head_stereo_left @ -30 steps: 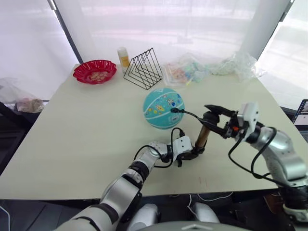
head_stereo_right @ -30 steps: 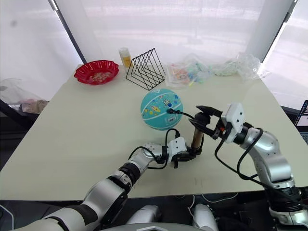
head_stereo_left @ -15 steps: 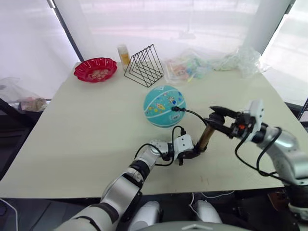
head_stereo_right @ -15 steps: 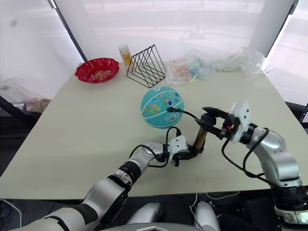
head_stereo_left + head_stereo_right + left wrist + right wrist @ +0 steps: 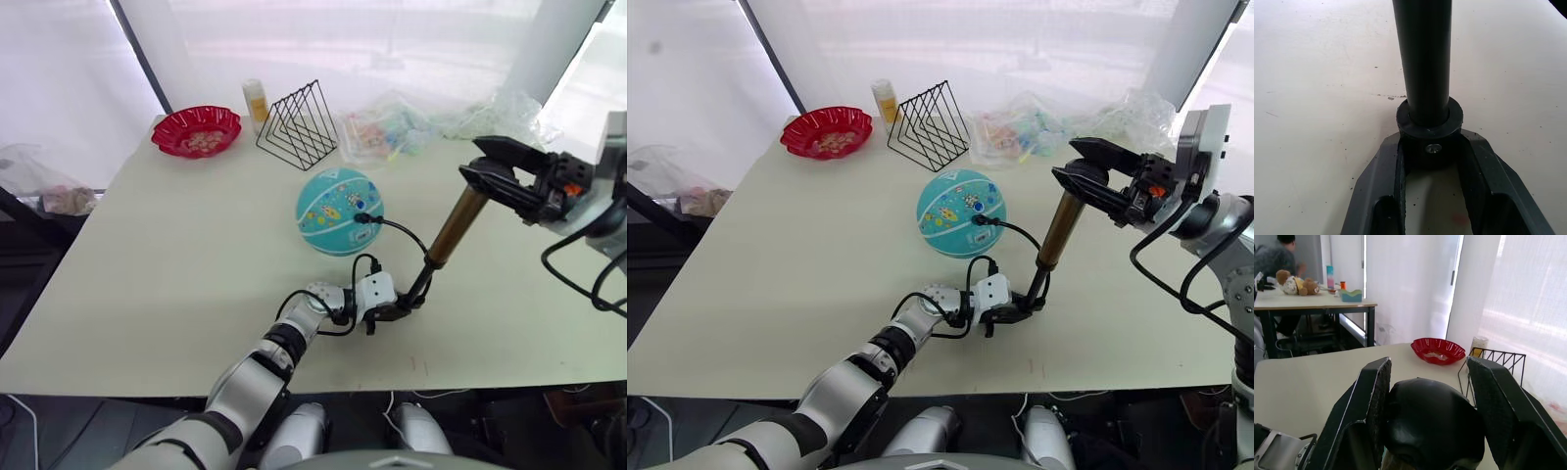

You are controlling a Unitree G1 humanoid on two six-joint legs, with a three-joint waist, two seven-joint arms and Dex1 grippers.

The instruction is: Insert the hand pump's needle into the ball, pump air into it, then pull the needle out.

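My left fingers [image 5: 1017, 311] clamp hand pump [image 5: 1055, 232] base above counter [image 5: 803, 245]; right fingers [image 5: 1085, 177] grip its round handle, now raised. Needle [image 5: 978, 219] tip hidden in ball [image 5: 958, 211].

left claw [image 5: 1431, 161]: two black fingers closed against black base cap of hand pump [image 5: 1426, 73] | pump shaft: dark, rising from cap, leaning slightly | cap: small screw facing camera | counter [image 5: 1317, 88]: pale, speckled, faintly scratched
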